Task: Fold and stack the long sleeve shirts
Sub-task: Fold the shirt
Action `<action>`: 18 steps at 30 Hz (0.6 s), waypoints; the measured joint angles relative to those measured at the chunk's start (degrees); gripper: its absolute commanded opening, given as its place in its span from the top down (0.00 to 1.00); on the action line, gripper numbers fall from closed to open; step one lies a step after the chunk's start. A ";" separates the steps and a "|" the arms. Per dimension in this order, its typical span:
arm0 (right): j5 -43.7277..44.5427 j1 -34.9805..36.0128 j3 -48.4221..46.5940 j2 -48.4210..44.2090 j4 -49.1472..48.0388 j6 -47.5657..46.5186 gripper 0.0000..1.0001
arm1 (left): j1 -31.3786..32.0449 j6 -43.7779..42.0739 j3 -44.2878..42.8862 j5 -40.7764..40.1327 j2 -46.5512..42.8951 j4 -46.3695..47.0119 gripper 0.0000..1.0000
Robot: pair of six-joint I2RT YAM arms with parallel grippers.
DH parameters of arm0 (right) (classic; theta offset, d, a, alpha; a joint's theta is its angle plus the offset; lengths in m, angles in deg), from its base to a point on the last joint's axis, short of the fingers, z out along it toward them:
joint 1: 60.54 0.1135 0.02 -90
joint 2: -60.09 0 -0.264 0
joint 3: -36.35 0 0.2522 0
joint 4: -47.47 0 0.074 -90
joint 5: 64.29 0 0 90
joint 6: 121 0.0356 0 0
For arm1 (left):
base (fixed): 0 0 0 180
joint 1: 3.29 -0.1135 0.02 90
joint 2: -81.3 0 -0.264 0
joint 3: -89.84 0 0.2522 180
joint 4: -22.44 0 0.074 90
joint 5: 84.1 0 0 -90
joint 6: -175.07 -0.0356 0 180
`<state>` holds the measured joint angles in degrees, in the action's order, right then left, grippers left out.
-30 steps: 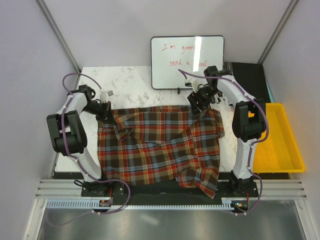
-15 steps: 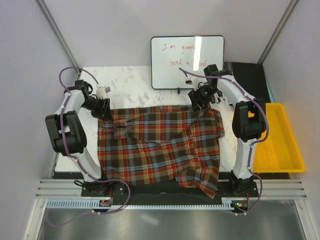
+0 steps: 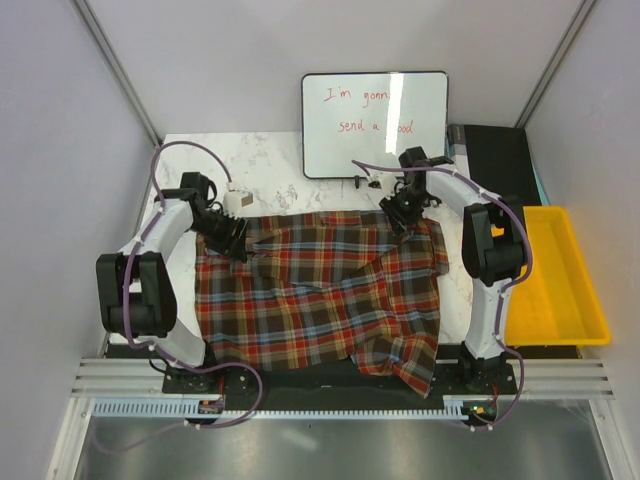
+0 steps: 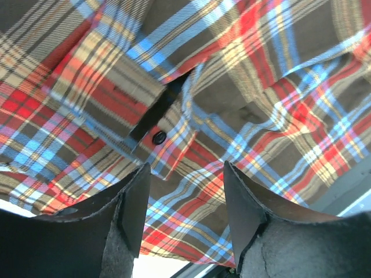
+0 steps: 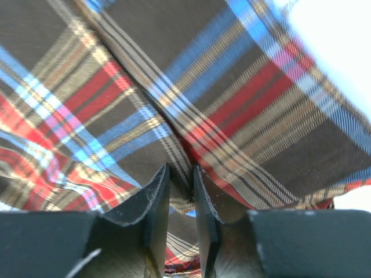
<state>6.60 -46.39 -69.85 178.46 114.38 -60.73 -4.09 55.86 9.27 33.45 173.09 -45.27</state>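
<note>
One plaid long sleeve shirt (image 3: 320, 290) in red, brown and blue checks lies spread across the marble table (image 3: 260, 170), its near hem hanging over the front edge. My left gripper (image 3: 235, 243) hovers over the shirt's far left part, open, with nothing between its fingers. In the left wrist view the left gripper (image 4: 185, 197) looks down on a cuff with a dark button (image 4: 158, 138). My right gripper (image 3: 405, 215) is at the shirt's far right edge. In the right wrist view the right gripper (image 5: 181, 191) has its jaws nearly together, pinching a fold of the plaid cloth (image 5: 249, 116).
A whiteboard (image 3: 375, 123) with red writing stands at the back of the table. A black box (image 3: 495, 160) sits at the back right. A yellow bin (image 3: 560, 280) stands off the table's right side. Grey walls close in on both sides.
My left gripper has opened, let go of the cloth and moved right over the shirt. My right gripper has closed on the shirt's far edge.
</note>
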 measured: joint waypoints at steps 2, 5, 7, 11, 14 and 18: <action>0.83 -0.66 1.33 0.00 -0.57 0.02 0.65 | -0.02 0.04 0.68 -0.74 0.00 1.09 0.42; 1.51 -1.29 2.45 0.00 -1.33 0.57 0.35 | -0.02 0.42 1.92 -2.21 0.37 3.45 0.43; 1.60 -1.53 2.08 0.00 -1.29 1.25 0.31 | -0.02 0.81 2.23 -3.23 1.36 4.52 0.43; 1.95 -1.57 0.24 -0.66 -1.09 1.73 0.32 | 0.00 1.33 2.60 -4.22 2.03 5.97 0.42; 1.99 -1.57 0.61 -3.56 -0.68 1.88 0.35 | 1.14 1.70 2.93 -5.73 2.10 6.60 0.43; 2.14 -1.11 2.62 -7.54 -0.98 2.08 0.39 | 2.56 1.97 2.91 -7.54 5.90 7.23 0.44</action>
<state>8.74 -47.51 -67.23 170.91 113.39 -58.66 -1.53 57.82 12.18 25.91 178.99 -38.04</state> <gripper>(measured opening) 0.637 0.567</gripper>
